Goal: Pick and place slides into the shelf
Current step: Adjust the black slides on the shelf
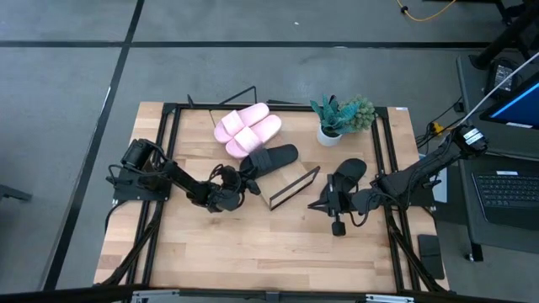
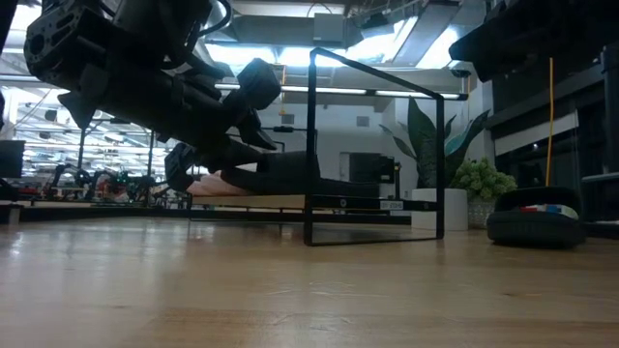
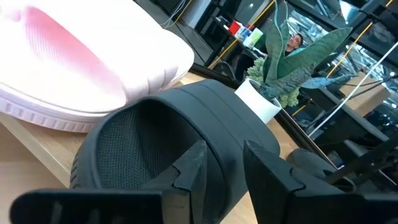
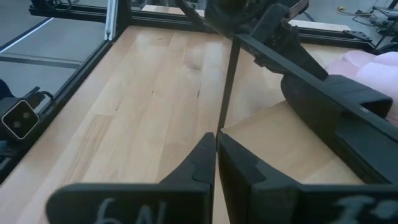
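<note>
Pale pink, the two slides (image 1: 246, 130) lie side by side on the shelf (image 1: 290, 188), a slanted light-wood board on a thin black wire frame in the middle of the desk (image 1: 253, 244). A black slide (image 1: 274, 157) lies on the board just beside the pink pair, touching them. The left gripper (image 1: 249, 183) is at the toe end of this black slide; in the left wrist view its fingers (image 3: 194, 165) stand apart, released, with the slide's strap (image 3: 205, 118) just in front of them and no grip on it. The second black slide (image 1: 349, 172) rests on the desk to the right of the shelf, near a small potted plant (image 1: 340, 118) in a white pot. The right gripper (image 1: 322, 204) hovers over the desk between the shelf's lower corner and that slide, its fingers (image 4: 202, 163) pressed together and grasping nothing.
</note>
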